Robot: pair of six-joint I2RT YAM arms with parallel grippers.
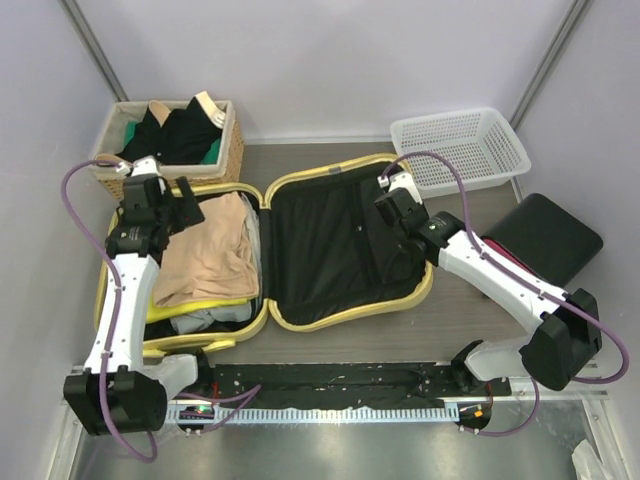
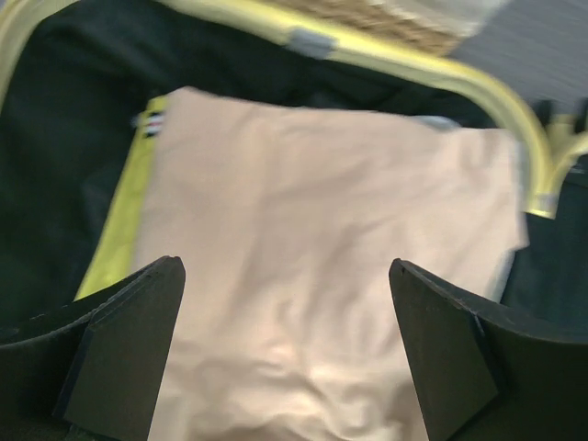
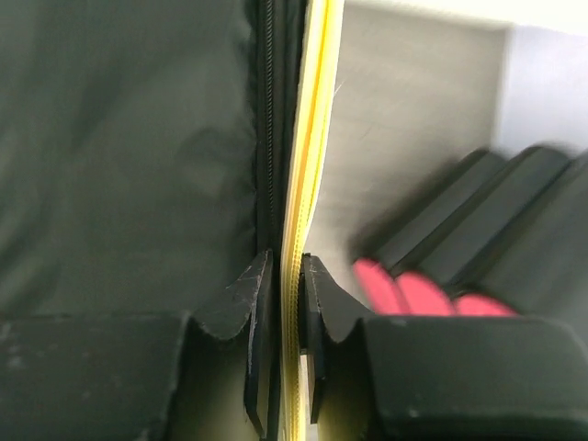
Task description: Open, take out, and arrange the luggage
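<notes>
The luggage (image 1: 340, 320) lies open on the table (image 1: 470, 320), its right half lifted at a tilt, both halves facing up and hinged down the middle. It fills most of the width between the two arms.

Left half: a folded beige garment (image 1: 210, 250) lies on top, with a yellow layer and a grey item showing at its near edge. The left pincer (image 1: 185, 205) hangs over this garment with its fingers (image 2: 129, 340) spread wide and nothing between them. Cloth shows across the whole gap.

Right half: black lining, zip track along the rim. The right pincer (image 3: 287, 276) is closed thin on the yellow right-hand rim, one finger inside against the lining and one outside.

Margins: a wicker basket (image 1: 232, 150) stands just beside the far left corner. A white plastic basket (image 1: 460, 145) is near the far right corner. Black slabs with red edges lie to the right, with a strip of bare table between them and the gripped rim. The near edge runs close to the arm bases.
</notes>
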